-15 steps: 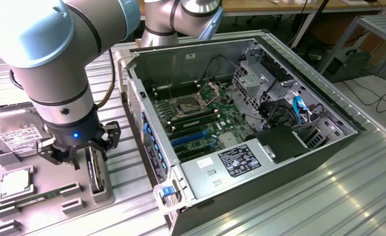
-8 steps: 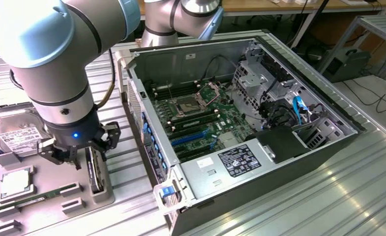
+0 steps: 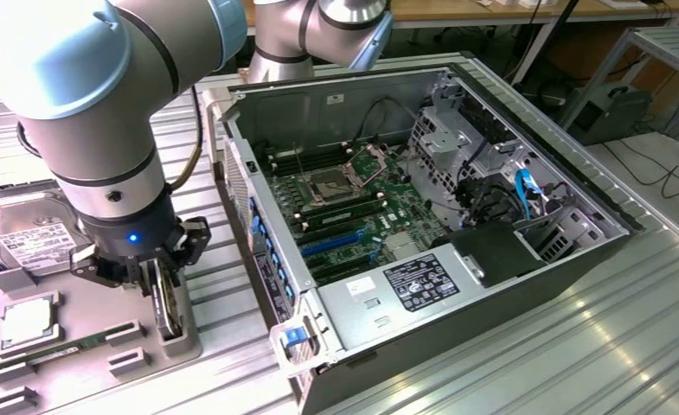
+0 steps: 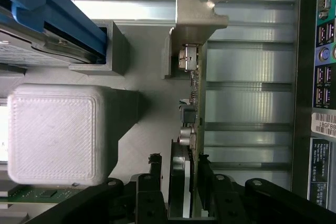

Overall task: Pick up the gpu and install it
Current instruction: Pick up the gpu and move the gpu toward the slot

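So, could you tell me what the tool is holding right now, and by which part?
It cannot be told: the tool sits over the top edge of the graphics card, which stands upright in its grey holder.

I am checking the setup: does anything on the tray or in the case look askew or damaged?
Nothing stands out. The thin dark expansion card with pale metal bracket stands upright in its grey holder, under the black tool.

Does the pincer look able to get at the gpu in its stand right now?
Probably yes: the pincer sits right over the gpu, which stands on edge in the grey stand, with nothing between them; the hard drive lies apart.
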Robot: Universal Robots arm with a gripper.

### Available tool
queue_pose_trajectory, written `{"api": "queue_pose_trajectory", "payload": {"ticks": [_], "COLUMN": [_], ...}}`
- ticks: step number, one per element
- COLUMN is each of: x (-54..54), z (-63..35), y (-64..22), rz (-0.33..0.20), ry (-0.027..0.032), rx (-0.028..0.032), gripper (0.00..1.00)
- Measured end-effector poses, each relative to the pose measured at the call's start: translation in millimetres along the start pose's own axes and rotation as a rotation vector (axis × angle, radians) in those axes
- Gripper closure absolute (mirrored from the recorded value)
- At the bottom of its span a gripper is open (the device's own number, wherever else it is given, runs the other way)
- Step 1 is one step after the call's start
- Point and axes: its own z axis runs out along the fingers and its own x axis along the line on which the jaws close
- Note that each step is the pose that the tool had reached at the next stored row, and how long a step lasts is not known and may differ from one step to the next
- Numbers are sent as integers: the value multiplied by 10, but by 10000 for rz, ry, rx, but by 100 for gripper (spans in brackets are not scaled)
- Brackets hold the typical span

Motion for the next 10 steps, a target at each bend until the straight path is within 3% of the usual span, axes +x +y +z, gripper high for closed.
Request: {"api": "queue_pose_trajectory", "payload": {"ticks": [10], "x": [0], "z": [1], "y": [0], "rz": [0], "ry": [-1], "rx": [-1], "gripper": [61]}}
